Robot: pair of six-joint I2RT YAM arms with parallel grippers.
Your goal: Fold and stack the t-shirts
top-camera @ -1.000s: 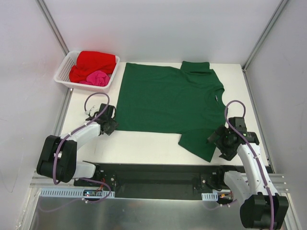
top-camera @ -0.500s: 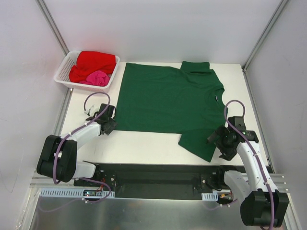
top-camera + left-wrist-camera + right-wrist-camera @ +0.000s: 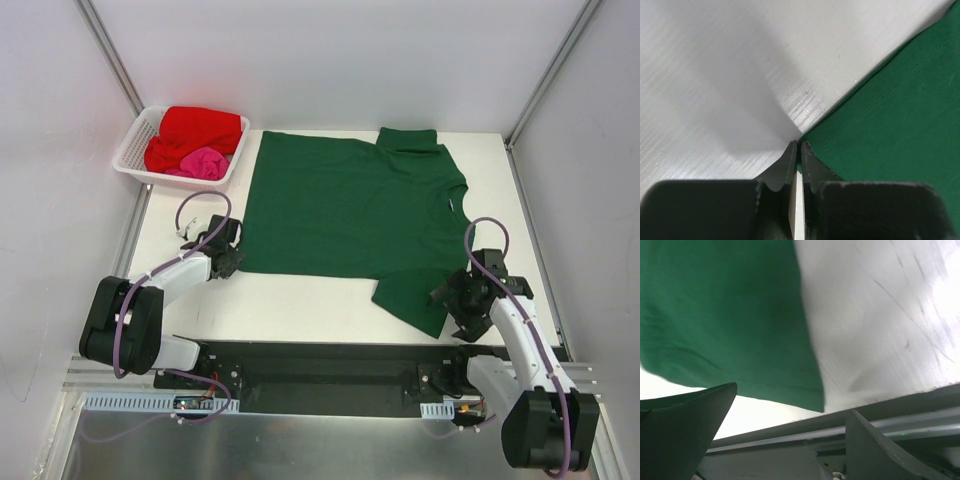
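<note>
The dark green t-shirt (image 3: 350,210) lies spread flat on the white table, its collar to the right. My left gripper (image 3: 232,262) sits low at the shirt's near left hem corner. In the left wrist view the green t-shirt (image 3: 890,110) meets the tips of the left gripper (image 3: 799,145), which is shut with the corner pinched between them. My right gripper (image 3: 452,305) stands open beside the near sleeve. In the right wrist view the sleeve's corner (image 3: 810,397) lies just ahead of the wide-open right gripper (image 3: 794,399). The red t-shirt (image 3: 200,130) and the pink t-shirt (image 3: 205,162) lie bunched in the basket.
A white lattice basket (image 3: 130,160) stands at the table's far left corner. Metal frame posts rise at both back corners, and white walls close in both sides. The black base rail (image 3: 320,365) runs along the near edge, close to the right gripper.
My left gripper has closed on the shirt's hem corner. The right gripper has come down slightly, closer to the sleeve. The shirts have not moved.
</note>
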